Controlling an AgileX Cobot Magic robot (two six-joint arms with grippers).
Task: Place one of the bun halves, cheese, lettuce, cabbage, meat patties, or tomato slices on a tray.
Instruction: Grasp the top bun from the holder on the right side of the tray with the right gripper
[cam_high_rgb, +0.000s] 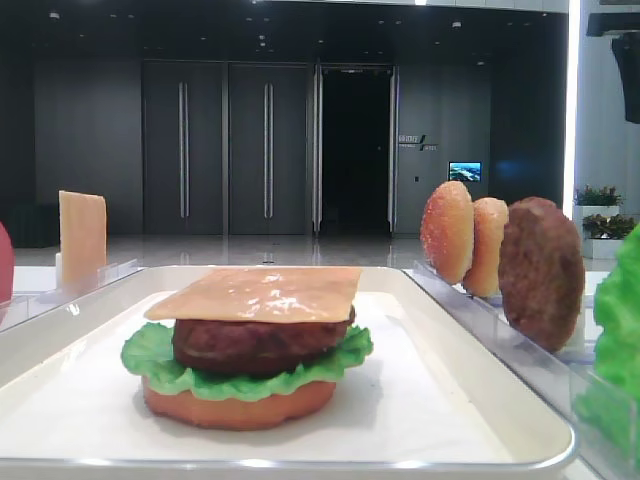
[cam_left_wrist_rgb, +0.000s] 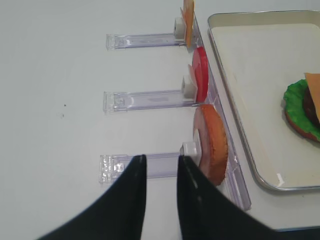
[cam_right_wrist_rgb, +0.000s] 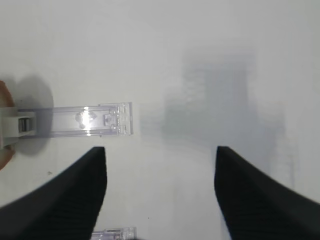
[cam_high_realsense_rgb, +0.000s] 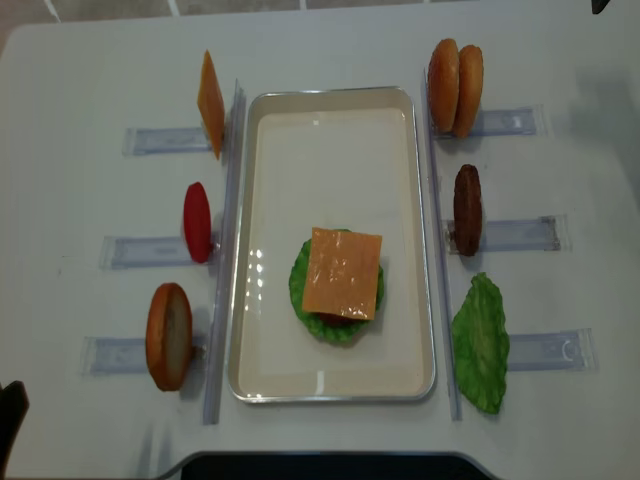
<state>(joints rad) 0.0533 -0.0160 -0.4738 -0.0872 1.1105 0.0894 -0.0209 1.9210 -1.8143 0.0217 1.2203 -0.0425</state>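
Note:
On the cream tray (cam_high_realsense_rgb: 260, 200) stands a stack: an orange base, lettuce (cam_high_rgb: 150, 360), a meat patty (cam_high_rgb: 260, 345) and a cheese slice (cam_high_realsense_rgb: 343, 272) on top. Two bun halves (cam_high_realsense_rgb: 455, 87), another patty (cam_high_realsense_rgb: 467, 210) and a lettuce leaf (cam_high_realsense_rgb: 481, 342) stand in racks to the tray's right. Cheese (cam_high_realsense_rgb: 210, 105), a red tomato slice (cam_high_realsense_rgb: 197, 222) and an orange bun piece (cam_left_wrist_rgb: 212, 142) stand to its left. My left gripper (cam_left_wrist_rgb: 161, 157) is mostly closed and empty, just left of that bun piece. Over bare table, my right gripper (cam_right_wrist_rgb: 160, 150) is open with nothing in it.
Clear acrylic racks (cam_left_wrist_rgb: 150, 100) stick out sideways from both long sides of the tray. One rack end (cam_right_wrist_rgb: 92, 121) lies ahead and to the left of the right gripper. The white table (cam_high_realsense_rgb: 80, 60) surrounds everything.

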